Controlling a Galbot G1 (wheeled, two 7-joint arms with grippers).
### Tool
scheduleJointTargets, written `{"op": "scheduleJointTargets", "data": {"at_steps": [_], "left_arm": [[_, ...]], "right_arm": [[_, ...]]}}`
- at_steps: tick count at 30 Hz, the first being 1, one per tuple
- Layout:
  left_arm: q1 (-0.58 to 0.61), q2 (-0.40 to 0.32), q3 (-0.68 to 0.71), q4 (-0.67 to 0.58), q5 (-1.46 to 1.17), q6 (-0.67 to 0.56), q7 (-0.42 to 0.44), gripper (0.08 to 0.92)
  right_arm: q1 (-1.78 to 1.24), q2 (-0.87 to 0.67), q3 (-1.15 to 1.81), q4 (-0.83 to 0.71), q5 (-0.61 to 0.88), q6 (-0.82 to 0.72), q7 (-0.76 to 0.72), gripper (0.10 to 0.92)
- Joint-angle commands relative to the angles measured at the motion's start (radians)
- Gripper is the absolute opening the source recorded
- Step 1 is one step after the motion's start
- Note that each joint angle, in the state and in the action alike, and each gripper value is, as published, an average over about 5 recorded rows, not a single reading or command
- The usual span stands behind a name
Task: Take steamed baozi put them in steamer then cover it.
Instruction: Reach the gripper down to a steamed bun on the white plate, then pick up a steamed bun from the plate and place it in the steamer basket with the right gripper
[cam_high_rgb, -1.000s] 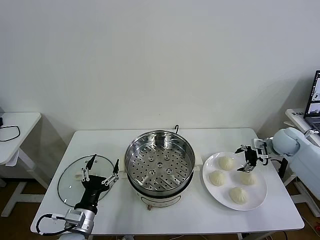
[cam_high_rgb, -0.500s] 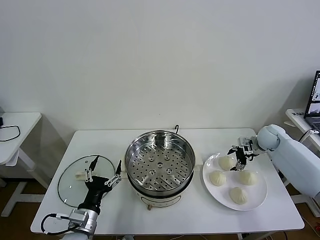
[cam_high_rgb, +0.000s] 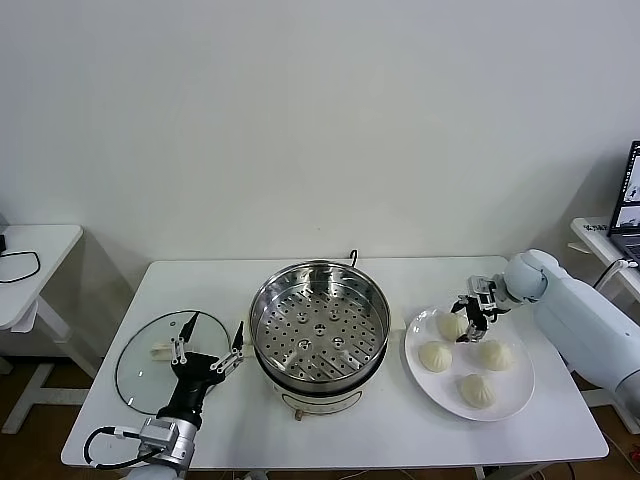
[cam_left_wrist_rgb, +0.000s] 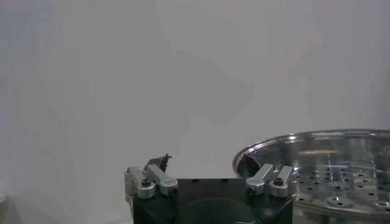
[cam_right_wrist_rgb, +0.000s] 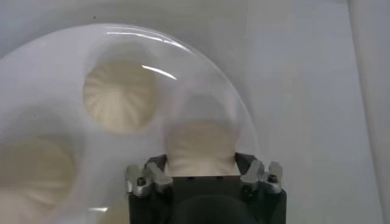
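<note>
Since the baozi that the right gripper works on is the one nearest the plate's back edge, it lies directly under and between the jaws, which the right wrist view shows still open at its two sides, so I judge the bun not yet gripped and still on the white plate. Being round, it has no long axis to align with; what matters is that the steamer stands toward the tabletop's left edge from this bun, at the tabletop's middle, its perforated tray bare and its rim higher than the plate. The coming move therefore seems to call for a grip, a lift clear of that rim, then a carry sideways across the gap between plate and pot. Three more baozi sit on the plate, one toward the steamer side, one toward the right edge and one toward the front edge, all just beside the one between the jaws. The right arm is plainly the nearer to them. The left gripper hovers with jaws spread wide over the tabletop's left part, above the near rim of the glass cover, which lies flat beside the steamer.
</note>
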Motion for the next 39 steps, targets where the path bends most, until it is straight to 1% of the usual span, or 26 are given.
{"op": "scheduleJointTargets", "data": {"at_steps": [1, 6, 11, 14, 16, 20, 25, 29, 34, 39], "left_arm": [[0.0, -0.002, 0.003, 0.0, 0.002, -0.001, 0.0, 0.823], [0.003, -0.002, 0.002, -0.007, 0.004, -0.002, 0.0, 0.823], [0.011, 0.001, -0.001, -0.016, 0.005, -0.003, 0.001, 0.823], [0.018, 0.005, -0.002, -0.027, 0.005, -0.001, 0.001, 0.823], [0.021, 0.008, -0.003, -0.033, 0.006, 0.0, 0.001, 0.823], [0.026, 0.013, -0.008, -0.04, 0.01, 0.001, 0.003, 0.823], [0.03, 0.014, -0.012, -0.043, 0.021, 0.001, 0.01, 0.823], [0.029, 0.016, -0.022, -0.039, 0.021, 0.0, 0.017, 0.823], [0.021, 0.019, -0.047, -0.026, 0.015, 0.003, 0.024, 0.823], [0.012, 0.026, -0.072, -0.013, 0.004, 0.005, 0.031, 0.823]], "right_arm": [[0.007, -0.006, -0.01, 0.014, 0.0, -0.001, 0.002, 0.667], [0.042, -0.085, -0.063, 0.112, 0.077, -0.008, 0.001, 0.669], [0.193, -0.228, -0.218, 0.32, 0.184, -0.001, -0.008, 0.671], [0.322, -0.305, -0.31, 0.452, 0.221, 0.054, -0.025, 0.675], [0.433, -0.34, -0.402, 0.527, 0.237, 0.122, -0.039, 0.678], [0.689, -0.345, -0.601, 0.635, 0.21, 0.261, -0.068, 0.679], [1.003, -0.237, -0.825, 0.718, 0.208, 0.358, -0.083, 0.681], [1.112, -0.111, -0.917, 0.716, 0.21, 0.416, -0.08, 0.699], [1.163, 0.092, -0.959, 0.682, 0.235, 0.456, -0.065, 0.74], [1.105, 0.25, -0.948, 0.609, 0.224, 0.466, -0.05, 0.746]]}}
